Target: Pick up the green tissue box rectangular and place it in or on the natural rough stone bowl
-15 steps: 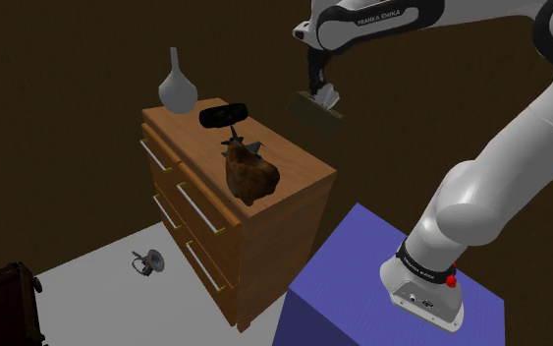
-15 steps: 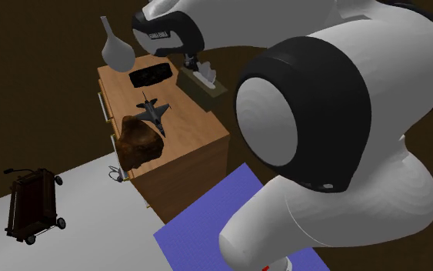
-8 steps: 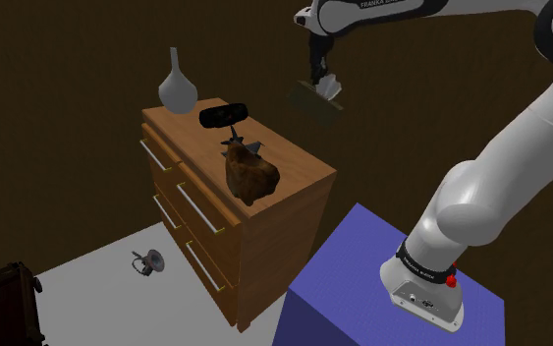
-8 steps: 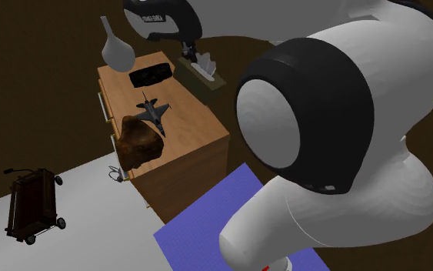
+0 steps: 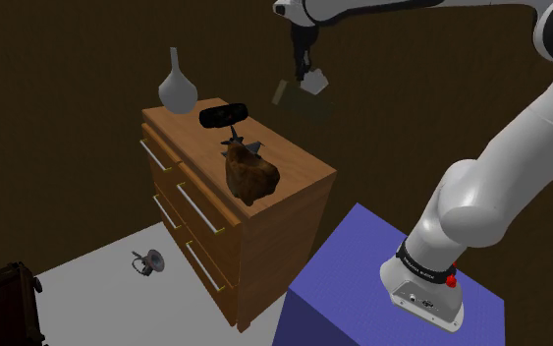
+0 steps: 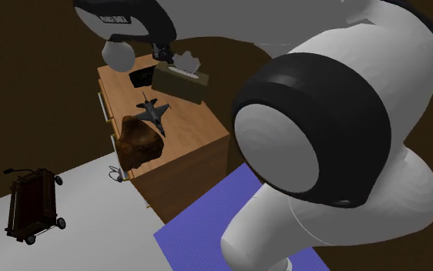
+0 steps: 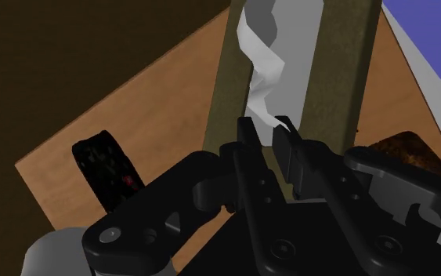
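**Operator:** Where is my end effector, and what does it have?

**Spotter:** Your end effector (image 5: 303, 67) hangs high above the chest of drawers (image 5: 294, 201). Its two black fingers (image 7: 247, 135) are clamped on the top of the olive-green tissue box (image 6: 181, 85), right where the white tissue (image 7: 261, 63) sticks out. You are carrying the box clear of the wood, and it hangs tilted beneath the hand.

**Operator:** What lies under it?

**Spotter:** In your wrist view the box stretches away from the fingers, with the wooden top behind it. In the second exterior view it hangs over the back part of that top. It is near a black speckled object (image 5: 222, 115) and a grey vase (image 5: 177, 86) that stand there.

**Operator:** And the bowl?

**Spotter:** Your brown, rough stone bowl (image 5: 251, 177) sits at the drawer-side edge of the top, well apart from the box. A small dark toy jet (image 6: 153, 112) lies between the bowl and the black object, just beside the bowl.

**Operator:** Anything else around me?

**Spotter:** Your arm rises from the blue stand (image 5: 362, 246), which is beside the chest. A small dark gadget (image 5: 148, 261) lies on the grey floor (image 5: 97, 285) in front of the drawers. A dark trolley (image 6: 30, 204) stands farther off, toward the second exterior view's left.
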